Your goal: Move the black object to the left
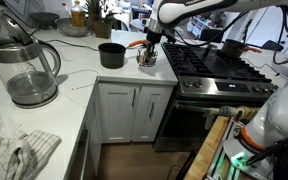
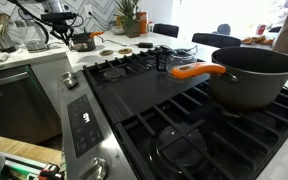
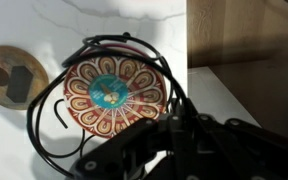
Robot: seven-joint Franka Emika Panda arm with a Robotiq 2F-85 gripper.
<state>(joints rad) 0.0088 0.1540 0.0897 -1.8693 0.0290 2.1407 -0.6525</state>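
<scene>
The black object (image 1: 111,55) is a short, wide, matte black pot. It stands on the white counter (image 1: 74,85) between the glass kettle and the stove, and shows small and far off in an exterior view (image 2: 81,42). My gripper (image 1: 147,47) hangs just right of the pot, over a small patterned dish (image 1: 146,60). In the wrist view the dark fingers (image 3: 171,115) seem to meet above the red and teal dish (image 3: 112,92), which sits inside a black wire frame. The pot is out of the wrist view.
A glass kettle (image 1: 29,70) stands at the counter's left, with a crumpled cloth (image 1: 14,150) in front. A tan disc (image 3: 14,78) lies beside the dish. The stove (image 1: 209,65) is to the right, with a dark pan with an orange handle (image 2: 249,75).
</scene>
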